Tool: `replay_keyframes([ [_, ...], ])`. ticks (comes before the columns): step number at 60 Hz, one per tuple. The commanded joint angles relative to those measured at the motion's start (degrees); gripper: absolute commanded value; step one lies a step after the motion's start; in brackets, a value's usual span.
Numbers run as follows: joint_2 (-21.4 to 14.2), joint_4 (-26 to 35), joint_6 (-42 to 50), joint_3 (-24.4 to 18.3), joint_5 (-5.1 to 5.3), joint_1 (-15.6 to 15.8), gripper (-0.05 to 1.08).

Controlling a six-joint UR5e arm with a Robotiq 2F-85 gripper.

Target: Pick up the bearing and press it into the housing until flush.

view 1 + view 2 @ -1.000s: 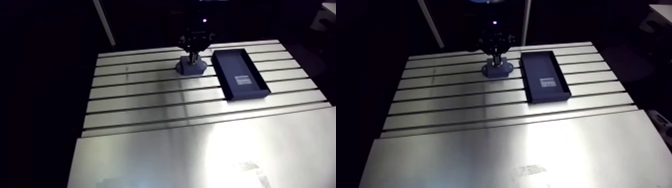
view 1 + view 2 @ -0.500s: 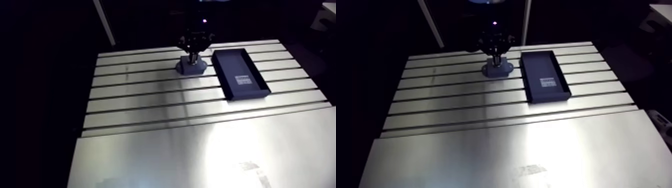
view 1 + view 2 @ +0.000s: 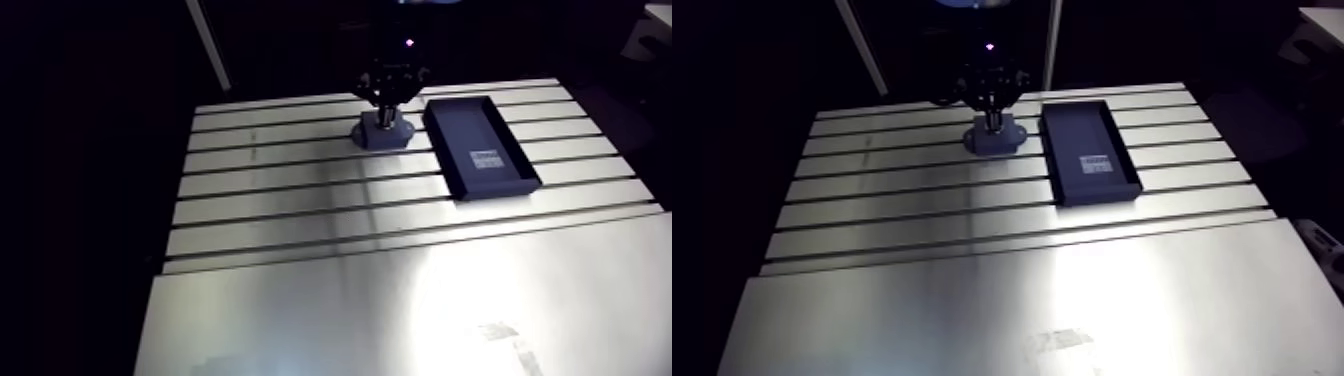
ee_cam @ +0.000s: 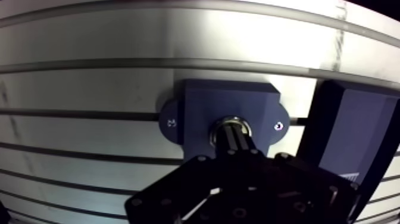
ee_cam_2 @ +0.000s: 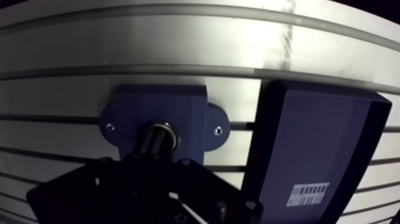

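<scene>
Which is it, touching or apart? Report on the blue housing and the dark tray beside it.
Apart. In the wrist view a strip of bright table shows between the housing's mounting ear and the tray's near wall.

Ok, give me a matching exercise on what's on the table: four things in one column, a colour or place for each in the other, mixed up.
1 housing
2 bearing
3 tray
4 table

A silver, slotted
B dark, shallow, with a white label inside
C blue block with two ears
D metal ring in the middle of the block

Pairs: 1-C; 2-D; 3-B; 4-A
</scene>
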Motion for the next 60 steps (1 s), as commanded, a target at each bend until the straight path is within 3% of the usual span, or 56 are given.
replay_keyframes([
  [1, 0.08, 0.01, -0.22, 0.17, -0.04, -0.04, 1.08],
  [60, 0.34, 0.01, -0.31, 0.18, -0.04, -0.04, 1.08],
])
